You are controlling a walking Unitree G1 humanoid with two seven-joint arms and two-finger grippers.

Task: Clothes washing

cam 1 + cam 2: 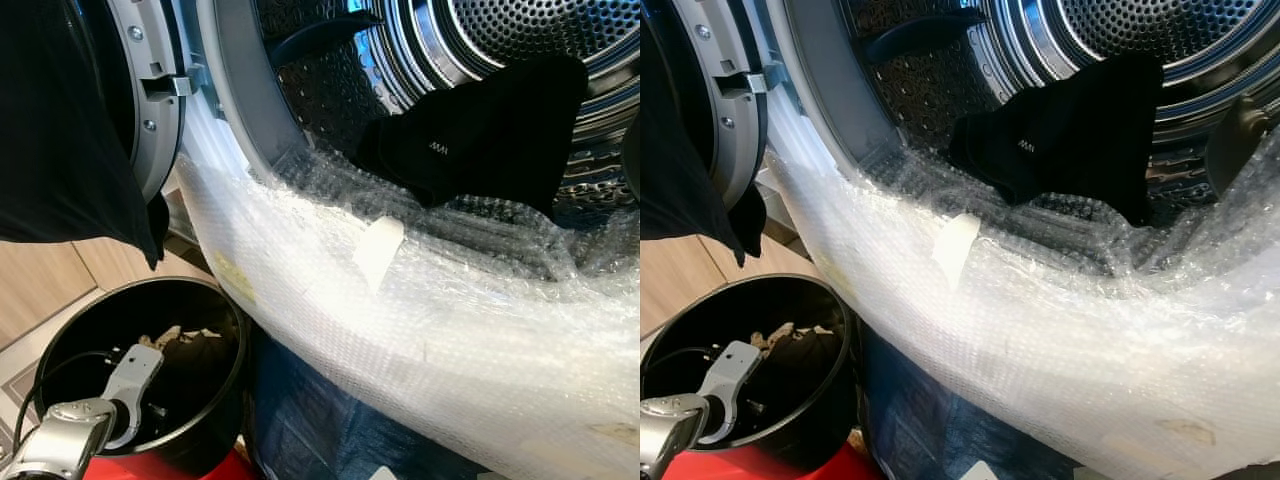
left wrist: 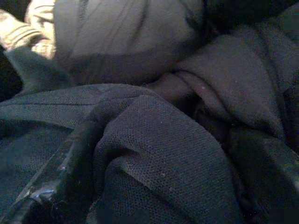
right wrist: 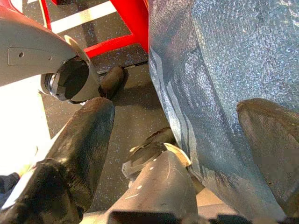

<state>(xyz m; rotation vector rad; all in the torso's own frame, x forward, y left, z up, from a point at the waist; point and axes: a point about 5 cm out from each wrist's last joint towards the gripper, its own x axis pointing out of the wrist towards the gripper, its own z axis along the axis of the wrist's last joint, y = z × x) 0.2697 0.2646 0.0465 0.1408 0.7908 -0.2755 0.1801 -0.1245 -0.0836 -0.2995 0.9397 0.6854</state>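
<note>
We find the left gripper (image 2: 154, 186) down in the black bucket (image 1: 225, 400), fingers open around dark clothing (image 2: 154, 140). The right gripper (image 3: 182, 154) hangs spread (idle). A black garment (image 1: 480, 130) lies in the drum (image 1: 330, 100).

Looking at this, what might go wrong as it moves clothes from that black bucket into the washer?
The left gripper is deep in the black bucket, pressed into dark clothes; it may lift several tangled pieces or none. The bubble wrap over the washer's rim could snag a garment. The black garment already lies across the drum's mouth and might slide back out.
</note>
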